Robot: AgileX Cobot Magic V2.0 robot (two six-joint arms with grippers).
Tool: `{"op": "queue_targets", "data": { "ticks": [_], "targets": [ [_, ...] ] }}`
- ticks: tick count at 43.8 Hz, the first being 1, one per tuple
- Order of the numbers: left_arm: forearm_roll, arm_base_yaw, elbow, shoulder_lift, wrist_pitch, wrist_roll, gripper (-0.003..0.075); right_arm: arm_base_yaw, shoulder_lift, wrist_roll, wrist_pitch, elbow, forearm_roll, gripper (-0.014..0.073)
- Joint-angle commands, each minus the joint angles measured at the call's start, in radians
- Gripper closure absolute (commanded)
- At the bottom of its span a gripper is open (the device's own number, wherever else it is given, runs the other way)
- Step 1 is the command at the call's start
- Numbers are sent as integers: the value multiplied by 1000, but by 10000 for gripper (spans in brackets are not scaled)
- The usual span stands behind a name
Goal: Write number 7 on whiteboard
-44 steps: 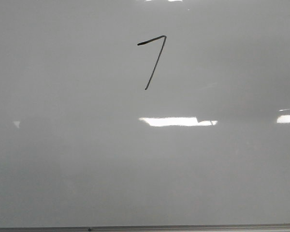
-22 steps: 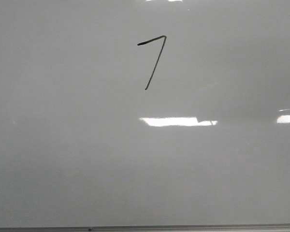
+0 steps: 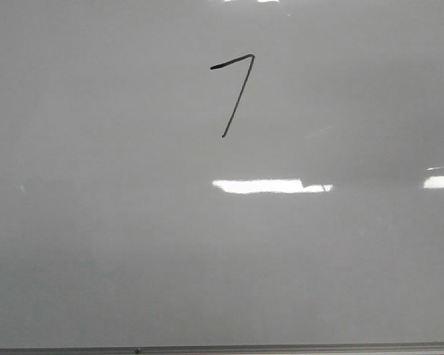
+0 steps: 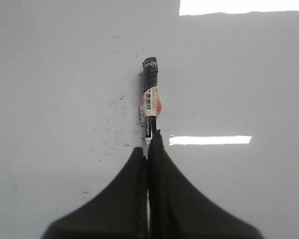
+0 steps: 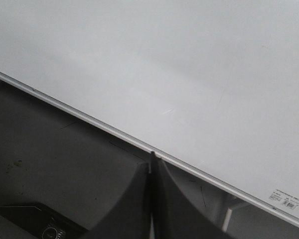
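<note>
The number 7 stands finished high on the whiteboard, so writing looks done; left gripper fingers pressed together empty, right gripper fingers pressed together empty, leaving nothing more to do.

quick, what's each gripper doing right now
Left gripper: closed, holding nothing, over the whiteboard.
Right gripper: closed, holding nothing, near the whiteboard's metal edge.
</note>
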Motion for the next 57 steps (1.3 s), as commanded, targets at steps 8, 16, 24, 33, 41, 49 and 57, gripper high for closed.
{"op": "queue_targets", "data": {
  "ticks": [8, 16, 24, 33, 41, 49, 57],
  "targets": [
    [-36, 2, 13, -14, -84, 33, 741, -4, 8, -1, -50, -21, -27, 712],
    [-40, 2, 13, -14, -86, 33, 741, -4, 8, -1, -50, -21, -27, 712],
    [-45, -8, 13, -14, -117, 33, 741, -4, 8, -1, -50, -21, -27, 712],
    [-45, -9, 13, -14, -113, 33, 741, -4, 8, -1, -50, -21, -27, 712],
    [-45, -9, 13, -14, -113, 33, 741, -4, 8, -1, -48, -21, -27, 712],
    [-45, -9, 13, -14, -113, 33, 741, -4, 8, -1, -47, -21, -27, 712],
    [-45, -9, 13, -14, -113, 33, 741, -4, 8, -1, -47, -21, -27, 712]
  ]
}}
